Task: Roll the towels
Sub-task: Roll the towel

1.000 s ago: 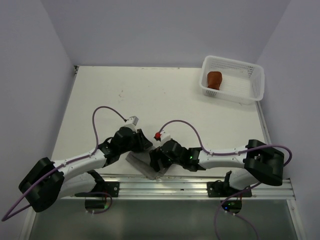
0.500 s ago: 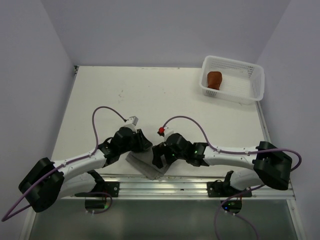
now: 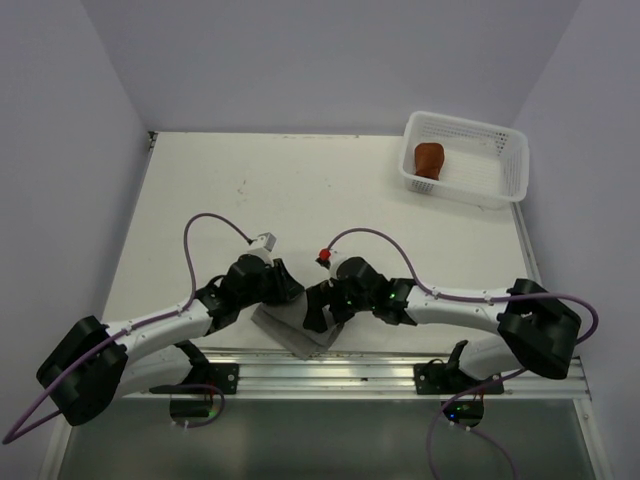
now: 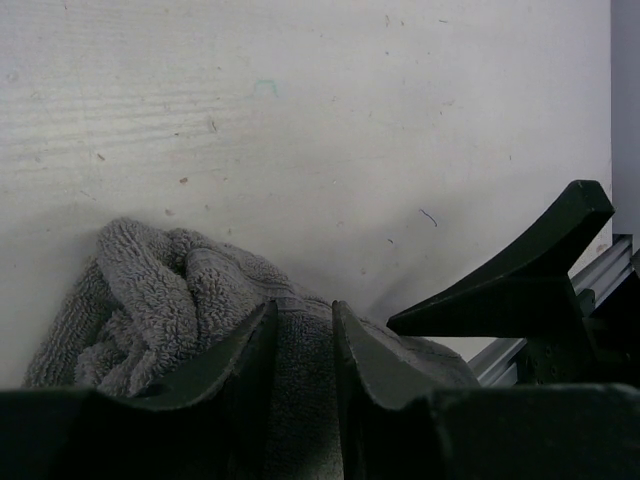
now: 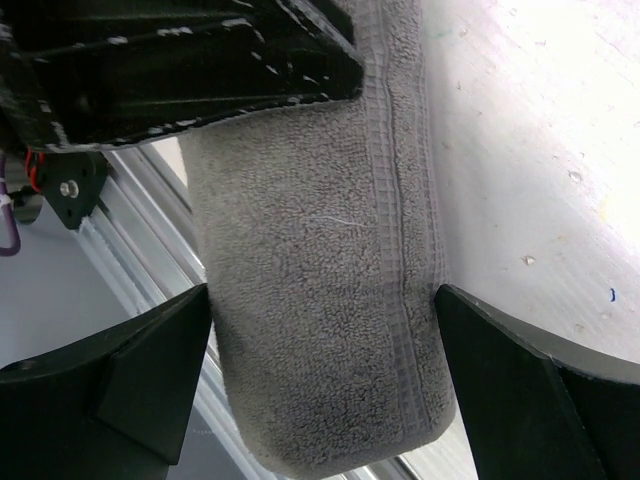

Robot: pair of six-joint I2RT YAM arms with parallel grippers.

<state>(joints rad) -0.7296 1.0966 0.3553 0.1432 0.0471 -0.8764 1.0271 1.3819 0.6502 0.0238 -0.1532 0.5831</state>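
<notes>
The grey towel [image 3: 287,335] lies partly folded at the table's near edge, its end hanging over the aluminium rail. My left gripper [image 3: 289,293] is shut on a bunched fold of the grey towel [image 4: 150,300], its fingers [image 4: 250,355] close together with cloth between them. My right gripper [image 3: 318,312] is open, its jaws spread either side of the towel's flat end [image 5: 310,300] without squeezing it. The rust-brown towel [image 3: 430,158] sits rolled in the white mesh basket [image 3: 505,160] at the far right.
The aluminium rail [image 3: 380,370] runs along the near table edge just below the towel. The two grippers are close together; one right finger [image 4: 510,290] shows in the left wrist view and the left gripper's body [image 5: 200,60] shows in the right wrist view.
My right arm has stretched and its wrist has shifted slightly up and right, the gripper staying at the towel's end. The left gripper has barely moved.
</notes>
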